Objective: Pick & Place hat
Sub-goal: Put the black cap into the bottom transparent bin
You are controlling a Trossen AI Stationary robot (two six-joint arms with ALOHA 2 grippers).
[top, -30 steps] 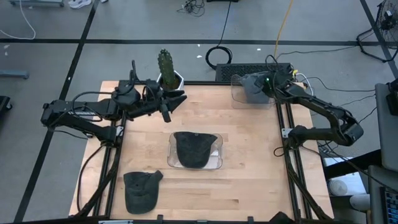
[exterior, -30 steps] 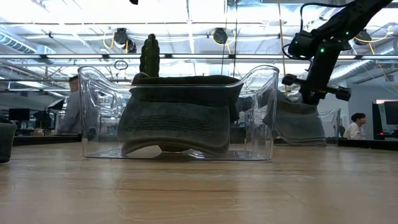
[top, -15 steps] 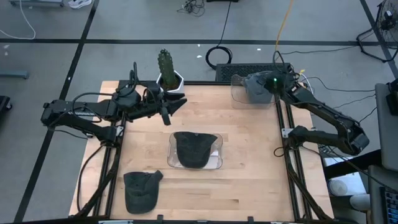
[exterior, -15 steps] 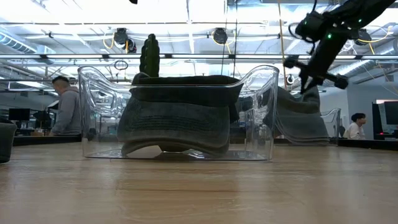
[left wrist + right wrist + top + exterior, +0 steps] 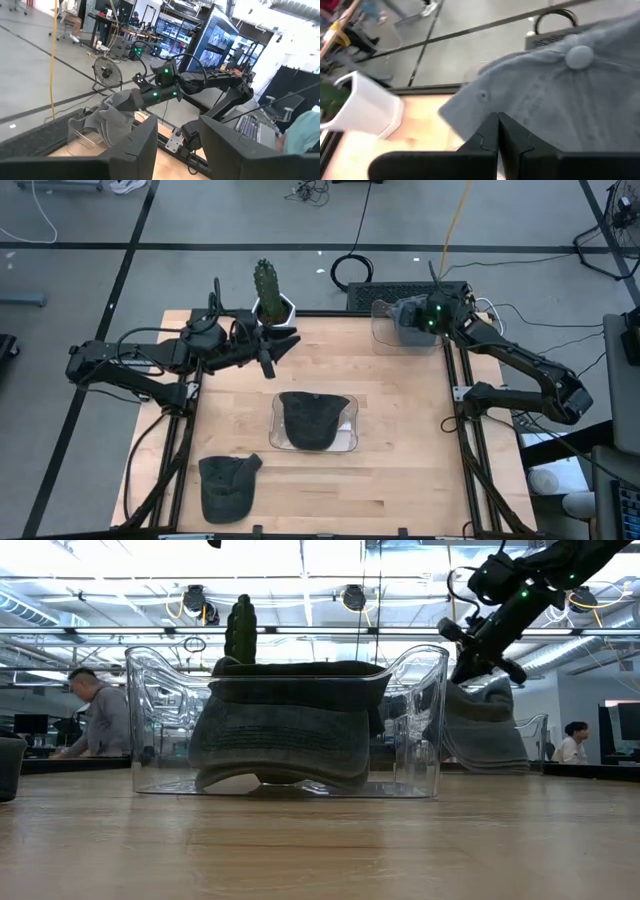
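Nearest, a dark cap (image 5: 227, 486) lay on the wooden table (image 5: 400, 460). Mid-table, another cap (image 5: 312, 420) sat in a clear bin (image 5: 350, 426), apparently already placed. The left gripper (image 5: 283, 340) waited, fingers apart, empty. At the far corner, the right gripper (image 5: 412, 320), pinched shut, seemingly held a grey hat (image 5: 400, 328) at a second bin (image 5: 378, 332). Beyond stood a cactus (image 5: 266, 283) and cables.

A: What stands at the desk's far edge?
B: A green cactus (image 5: 264, 280) in a white pot (image 5: 273, 307), just left of the middle of that edge.
A: And past the desk?
B: A black cable coil (image 5: 352, 270) lies on the grey floor (image 5: 200, 220). In the low view a person (image 5: 90, 720) leans over a bench at left, and another (image 5: 574, 743) sits at far right.
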